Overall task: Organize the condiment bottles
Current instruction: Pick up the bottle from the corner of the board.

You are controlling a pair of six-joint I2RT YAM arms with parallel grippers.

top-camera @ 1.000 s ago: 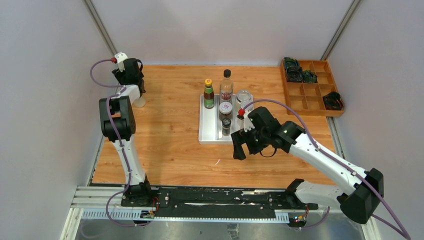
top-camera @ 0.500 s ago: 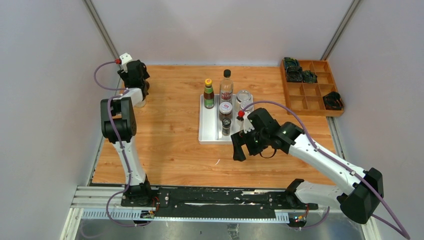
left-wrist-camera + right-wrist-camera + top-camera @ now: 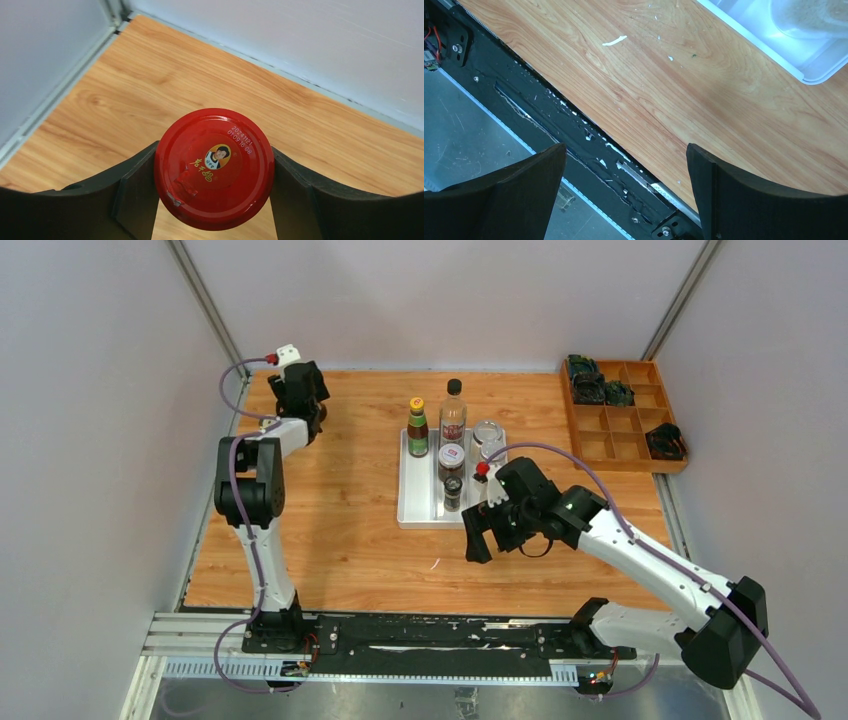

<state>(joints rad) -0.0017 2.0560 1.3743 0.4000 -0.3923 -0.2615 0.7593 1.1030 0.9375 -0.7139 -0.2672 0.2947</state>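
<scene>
Left gripper [image 3: 214, 150] pinches jar [image 3: 215, 175] under its red lid. Probably glass: weighty, slick, breakable; a hold under the lid seems safer. Right gripper [image 3: 624, 167] spread, empty.

A light wood-grain table [image 3: 340, 530] sits enclosed by plain pale grey walls [image 3: 450, 290], with slanted metal posts [image 3: 205, 305] at the far corners. A black rail [image 3: 430, 630] runs along its near edge, above a scuffed grey surface [image 3: 400, 702].

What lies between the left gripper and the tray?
Only bare tabletop, in the top view. The left gripper holds the red-lidded jar, apart from the tray.
</scene>
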